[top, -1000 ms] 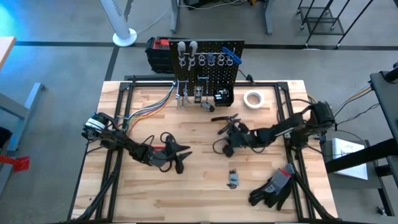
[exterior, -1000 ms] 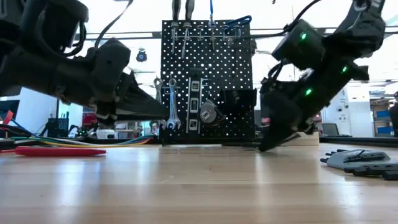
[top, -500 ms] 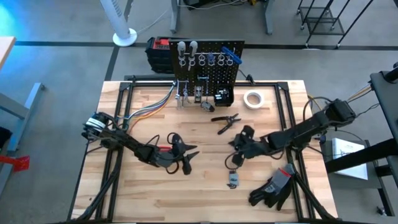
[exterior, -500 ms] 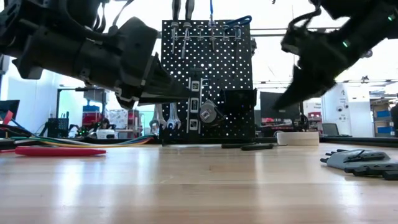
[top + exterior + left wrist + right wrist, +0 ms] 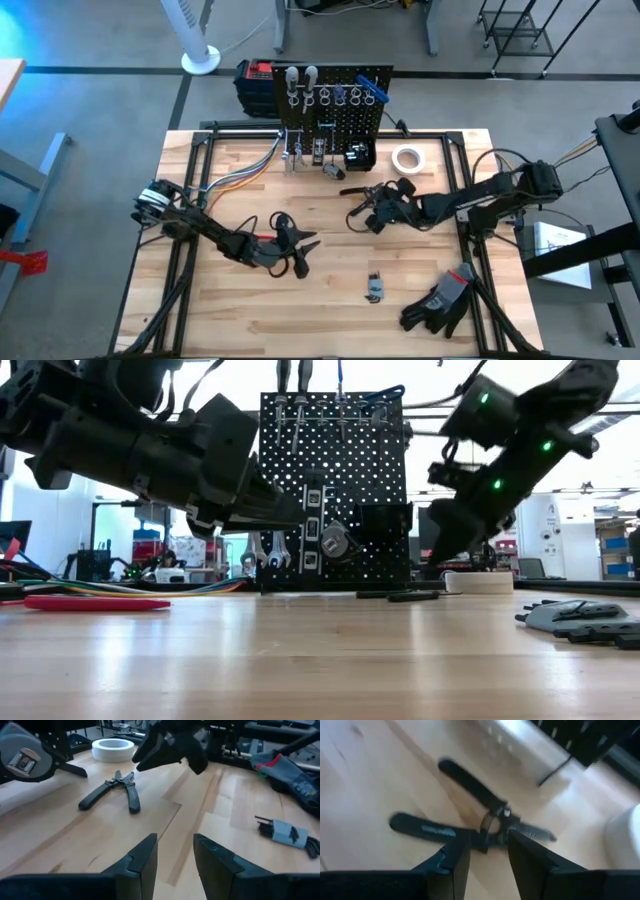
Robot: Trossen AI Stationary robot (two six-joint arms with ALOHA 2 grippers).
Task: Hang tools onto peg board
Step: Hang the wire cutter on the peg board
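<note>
From my station I can't read any text here. The black pliers point(image 5: 470, 815) on the tabletop point(image 5: 365, 780) carry a pale printed mark along one handle, but its letters won't resolve in the right wrist view. Nothing legible shows on the peg board point(image 5: 333, 100) or on the red-and-black box point(image 5: 256, 85) either.

Overhead camera looking straight down on the whole table point(image 5: 200, 310), table-height camera facing the far peg board point(image 5: 335, 490), each wrist camera close over the wood, both wrist views sharing the black pliers point(image 5: 114, 793) near the board
</note>
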